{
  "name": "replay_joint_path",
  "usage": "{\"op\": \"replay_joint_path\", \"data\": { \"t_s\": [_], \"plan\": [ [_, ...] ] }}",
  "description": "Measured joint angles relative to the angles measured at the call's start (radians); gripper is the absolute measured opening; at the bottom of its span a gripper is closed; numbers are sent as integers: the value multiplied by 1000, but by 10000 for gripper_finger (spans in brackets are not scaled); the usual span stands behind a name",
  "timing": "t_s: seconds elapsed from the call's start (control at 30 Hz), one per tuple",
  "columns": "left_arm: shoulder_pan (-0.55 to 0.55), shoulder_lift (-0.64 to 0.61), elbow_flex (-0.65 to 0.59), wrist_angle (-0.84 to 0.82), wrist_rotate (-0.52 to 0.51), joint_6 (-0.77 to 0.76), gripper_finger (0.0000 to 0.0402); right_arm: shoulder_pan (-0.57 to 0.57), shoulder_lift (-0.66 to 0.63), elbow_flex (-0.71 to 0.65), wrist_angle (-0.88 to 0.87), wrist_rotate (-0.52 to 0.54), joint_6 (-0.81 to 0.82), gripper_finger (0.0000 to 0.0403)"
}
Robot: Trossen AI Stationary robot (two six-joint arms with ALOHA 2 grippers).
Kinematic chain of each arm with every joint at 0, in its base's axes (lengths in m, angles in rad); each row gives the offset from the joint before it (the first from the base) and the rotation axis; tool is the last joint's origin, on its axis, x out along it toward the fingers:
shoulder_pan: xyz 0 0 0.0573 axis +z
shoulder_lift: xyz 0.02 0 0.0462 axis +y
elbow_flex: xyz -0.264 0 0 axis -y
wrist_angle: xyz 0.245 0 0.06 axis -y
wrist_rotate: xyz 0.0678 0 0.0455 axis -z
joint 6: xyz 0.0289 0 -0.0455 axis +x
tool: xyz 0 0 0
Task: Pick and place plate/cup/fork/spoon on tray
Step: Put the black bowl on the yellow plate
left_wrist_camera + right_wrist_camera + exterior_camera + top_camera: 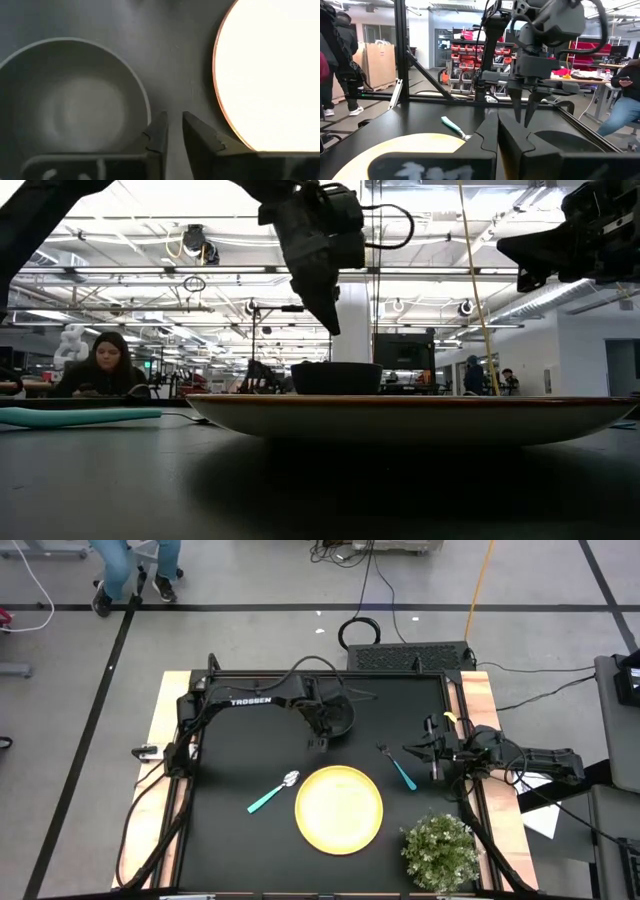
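A: From above, what is showing around the tray [339,808]?

B: The yellow tray is lying on the black table [240,840]. The cup [338,716] is sitting behind the tray, well apart from it. The left gripper [317,743] is hanging between cup and tray, beside the cup's rim. The spoon [273,792] is lying just left of the tray, the fork [397,768] just off the tray's right rear edge. The right gripper [432,752] is waiting beyond the fork. A potted plant [440,851] is standing at the tray's front right.

A: And at table height?

B: The tray [420,416] is filling the foreground, the cup [336,377] is peeking over it, and the left gripper [330,320] is hovering above the cup. The spoon [80,416] is lying left of the tray.

A: The left wrist view?

B: The cup [70,100] is lying beside the bright tray [270,70]; the left gripper [172,125] is showing a narrow gap between its fingers, holding nothing.

A: The right wrist view?

B: The right gripper [497,131] is pressing its fingers together, empty, with the tray [400,150] and spoon [454,127] ahead.
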Motion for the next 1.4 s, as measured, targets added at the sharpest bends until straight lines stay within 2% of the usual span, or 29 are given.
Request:
{"op": "replay_joint_path", "data": {
  "t_s": [0.37, 0.57, 0.7, 1.1, 1.4],
  "plan": [
    [-18, 0, 0, 37, -63, -15, 206, 0, 0, 0, -1, 0, 0, 0],
    [7, 0, -1, 36, -63, -38, 255, 0, 0, 0, -1, 0, 1, 0],
    [22, 0, -1, 15, -62, -40, 268, 0, 0, 0, -1, 0, 1, 0],
    [40, 0, -1, 2, -61, -34, 269, 0, 0, 0, -1, 0, 1, 0],
    [76, 71, -3, -19, -55, 5, 269, 0, 3, 0, 0, 0, 8, 0]
  ]
}}
